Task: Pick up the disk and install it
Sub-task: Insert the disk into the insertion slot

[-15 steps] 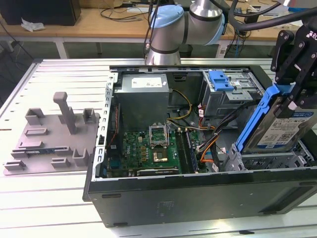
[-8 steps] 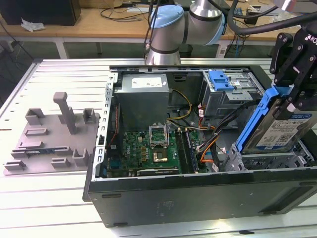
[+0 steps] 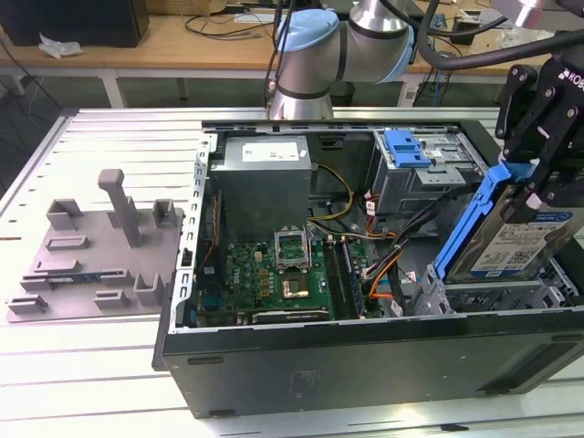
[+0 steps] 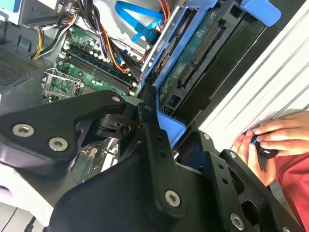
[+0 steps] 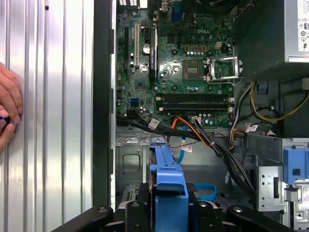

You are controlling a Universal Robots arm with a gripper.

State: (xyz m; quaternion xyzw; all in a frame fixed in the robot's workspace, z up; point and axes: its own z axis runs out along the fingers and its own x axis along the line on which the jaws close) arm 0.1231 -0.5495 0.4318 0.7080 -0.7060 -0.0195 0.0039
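Observation:
The disk [image 3: 522,245] is a silver drive with a white-and-blue label in a blue carrier [image 3: 470,224]. It hangs tilted, one end high, over the drive bay [image 3: 493,297] at the exterior view's right end of the open computer case. My gripper [image 3: 537,182] is opening at its upper end. In the second wrist view my black fingers [image 4: 149,125] straddle the carrier [image 4: 171,129], and the disk's circuit-board underside [image 4: 193,63] faces the camera. The first wrist view looks along the carrier's blue edge [image 5: 169,186] toward the bay floor [image 5: 130,159].
The case [image 3: 365,365] holds a motherboard [image 3: 274,274], a grey power supply [image 3: 265,182], orange and black cables [image 3: 383,265], and a second cage with a blue latch [image 3: 406,146]. A grey fixture [image 3: 100,246] lies at the exterior view's left. A person's hand [image 4: 270,140] rests beside the case.

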